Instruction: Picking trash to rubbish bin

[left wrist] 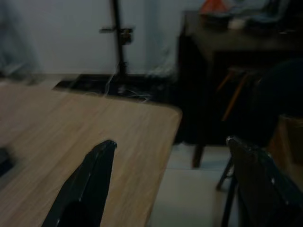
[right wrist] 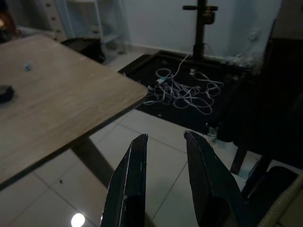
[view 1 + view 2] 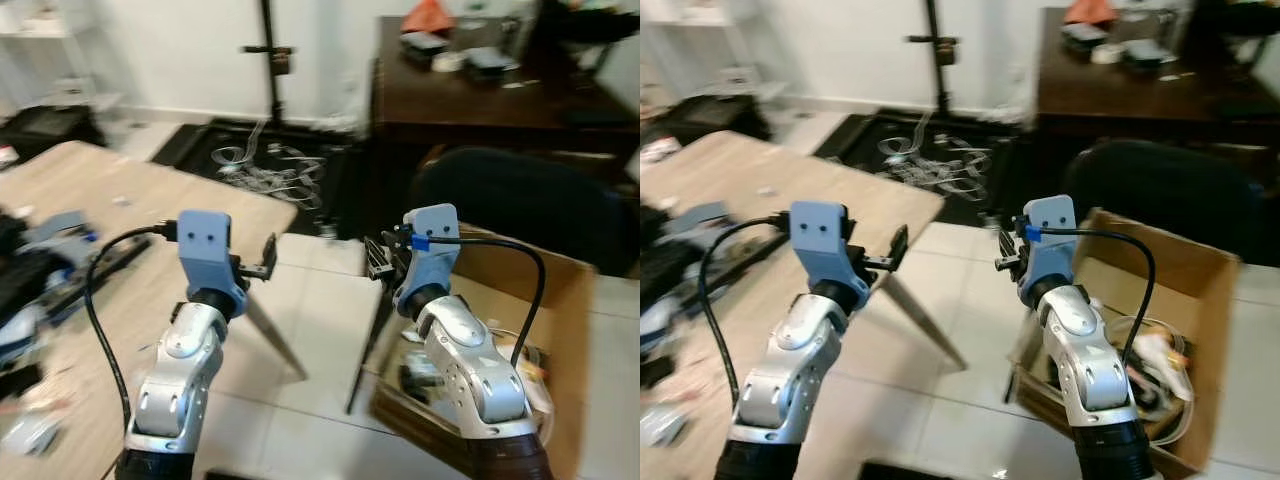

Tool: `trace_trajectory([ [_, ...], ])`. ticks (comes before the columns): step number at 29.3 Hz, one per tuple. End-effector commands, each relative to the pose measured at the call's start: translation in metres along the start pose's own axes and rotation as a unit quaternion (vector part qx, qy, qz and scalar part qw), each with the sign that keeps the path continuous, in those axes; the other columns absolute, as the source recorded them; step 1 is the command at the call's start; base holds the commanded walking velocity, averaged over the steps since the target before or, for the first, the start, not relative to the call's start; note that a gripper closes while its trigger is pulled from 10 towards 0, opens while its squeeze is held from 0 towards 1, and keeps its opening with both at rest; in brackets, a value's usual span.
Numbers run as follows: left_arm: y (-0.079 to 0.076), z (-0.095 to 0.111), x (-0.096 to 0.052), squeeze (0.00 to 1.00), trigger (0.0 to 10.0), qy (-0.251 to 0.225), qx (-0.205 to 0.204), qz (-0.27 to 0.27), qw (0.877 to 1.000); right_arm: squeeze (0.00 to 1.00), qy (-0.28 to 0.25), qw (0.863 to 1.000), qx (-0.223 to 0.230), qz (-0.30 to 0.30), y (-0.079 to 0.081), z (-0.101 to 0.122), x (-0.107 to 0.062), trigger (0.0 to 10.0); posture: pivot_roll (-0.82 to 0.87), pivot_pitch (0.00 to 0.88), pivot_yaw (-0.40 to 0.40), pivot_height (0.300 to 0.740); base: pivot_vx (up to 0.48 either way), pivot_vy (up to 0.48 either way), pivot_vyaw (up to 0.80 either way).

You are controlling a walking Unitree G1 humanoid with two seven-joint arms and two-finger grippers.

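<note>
A cardboard box (image 3: 560, 290) stands open on the tiled floor at my right, with cables and scraps inside it (image 3: 1155, 360). On the wooden table (image 3: 130, 200) at my left lies blurred clutter (image 3: 35, 270); what looks like a pale wrapper (image 3: 28, 432) lies near its front edge. My left gripper (image 3: 262, 258) is held up over the table's right edge, open, its fingers (image 1: 90, 184) wide apart with nothing between them. My right gripper (image 3: 380, 258) hovers over the floor beside the box's near corner, open by a narrow gap with nothing held; its fingers (image 2: 135, 179) point forward.
A slanted table leg (image 3: 275, 340) stands between my arms. A dark office chair (image 3: 520, 200) is behind the box, a dark desk (image 3: 480, 95) beyond it. A black mat with tangled white cables (image 3: 270, 165) and a black stand pole (image 3: 268, 50) lie ahead.
</note>
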State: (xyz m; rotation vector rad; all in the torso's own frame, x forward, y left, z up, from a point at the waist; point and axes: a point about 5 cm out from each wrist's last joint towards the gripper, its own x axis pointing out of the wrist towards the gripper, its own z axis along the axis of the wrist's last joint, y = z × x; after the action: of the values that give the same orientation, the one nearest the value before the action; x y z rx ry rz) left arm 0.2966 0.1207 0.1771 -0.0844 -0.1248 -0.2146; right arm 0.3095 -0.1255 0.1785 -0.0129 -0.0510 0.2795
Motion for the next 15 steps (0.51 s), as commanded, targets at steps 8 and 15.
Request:
trace_trajectory([
  [8,0.0014,-0.0003,-0.0007,0.00,10.0,0.006,0.003,0.000,1.000,0.00,0.005,1.000,-0.001,0.001,0.0012,-0.0010,-0.0006,10.0,-0.01,0.071,0.051,0.740,0.000,0.000,0.80],
  [15,0.0010,-0.0009,-0.0012,0.00,10.0,0.007,0.003,0.000,1.000,0.00,0.007,1.000,-0.002,0.001,0.0008,-0.0014,-0.0006,10.0,-0.01,0.071,0.051,0.740,0.000,0.000,0.80],
])
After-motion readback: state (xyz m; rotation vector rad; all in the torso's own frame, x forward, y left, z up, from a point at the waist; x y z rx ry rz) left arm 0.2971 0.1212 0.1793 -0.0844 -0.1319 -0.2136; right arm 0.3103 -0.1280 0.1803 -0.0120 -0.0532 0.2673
